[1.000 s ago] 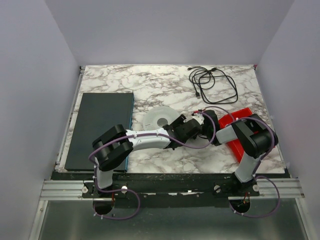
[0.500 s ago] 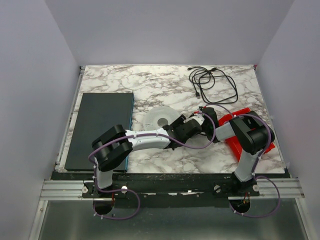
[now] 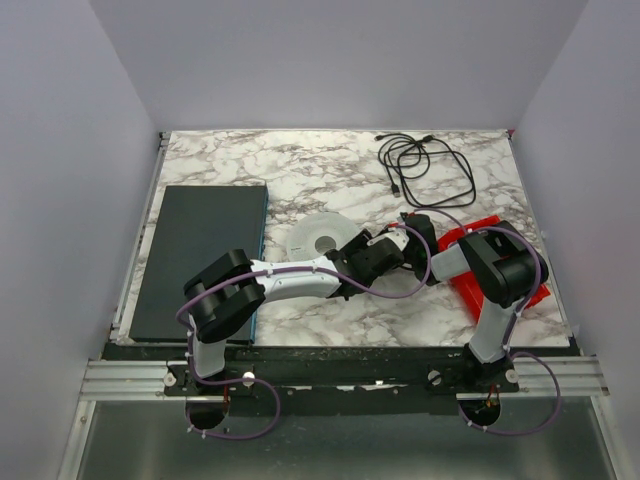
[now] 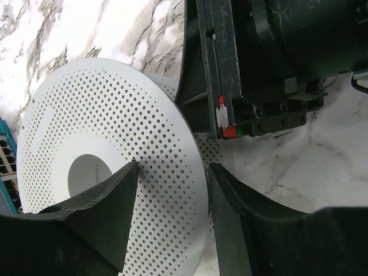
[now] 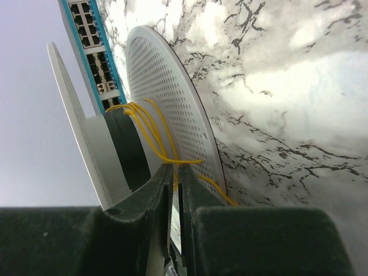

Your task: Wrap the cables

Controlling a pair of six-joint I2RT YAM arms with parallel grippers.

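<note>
The black cables [image 3: 425, 163] lie in a loose tangle at the table's back right, away from both grippers. A white perforated spool [image 3: 318, 238] lies flat mid-table. My left gripper [image 3: 354, 245] is open, with its fingers on either side of the spool's upper flange [image 4: 115, 172] at the rim. My right gripper [image 3: 393, 238] is just right of the spool. In the right wrist view it [image 5: 175, 168] is shut on a thin yellow cord [image 5: 150, 129] that is wound round the spool's core [image 5: 129, 149].
A dark network switch with a teal edge [image 3: 198, 258] lies at the left, its ports showing in the right wrist view [image 5: 92, 34]. A red holder [image 3: 488, 262] sits under the right arm. The two wrists are close together beside the spool.
The right arm's elbow has shifted slightly left and back. The spool, the left arm and the black cables have not visibly moved.
</note>
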